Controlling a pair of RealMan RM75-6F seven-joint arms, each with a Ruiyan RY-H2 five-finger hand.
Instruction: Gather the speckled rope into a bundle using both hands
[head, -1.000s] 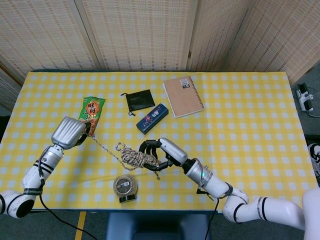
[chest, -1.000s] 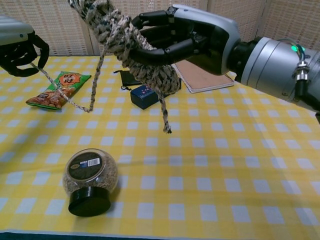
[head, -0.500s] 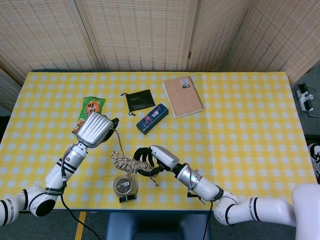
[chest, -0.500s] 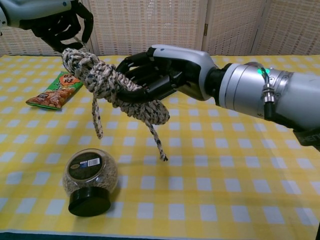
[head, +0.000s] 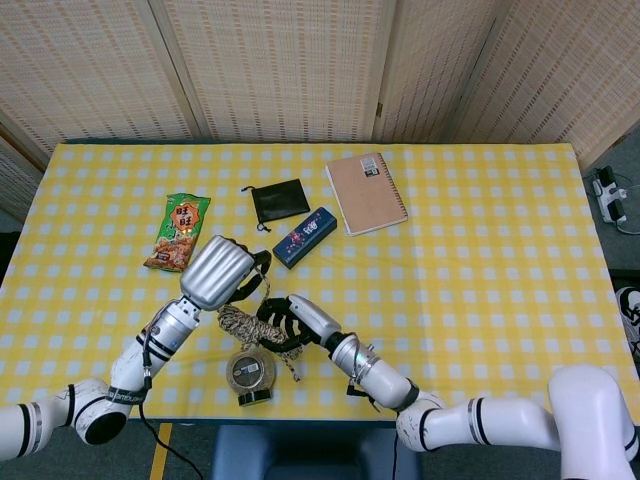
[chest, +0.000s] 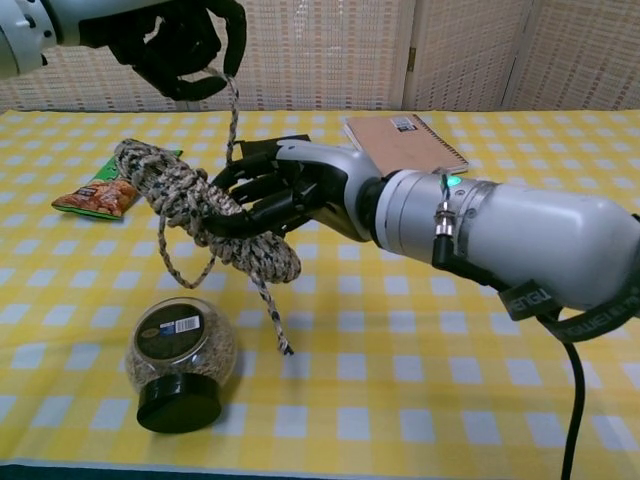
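The speckled rope (chest: 190, 205) is wound into a thick coil and held above the table by my right hand (chest: 285, 195), whose dark fingers curl around it. A short tail (chest: 272, 320) dangles down from the coil. One strand runs up from the coil to my left hand (chest: 180, 40), which pinches it just above and left of the bundle. In the head view the rope (head: 240, 325) sits between my left hand (head: 222, 272) and my right hand (head: 295, 318), close together near the front edge.
A round jar with a black lid (chest: 180, 362) lies on the table right under the coil. A snack packet (chest: 105, 188) lies at left. A black pouch (head: 279, 202), a blue case (head: 304, 237) and a notebook (head: 366, 192) lie further back.
Both hands moved closer together. My left hand came right over the coil, taking up the loose strand. The coil dropped lower, just above the jar.
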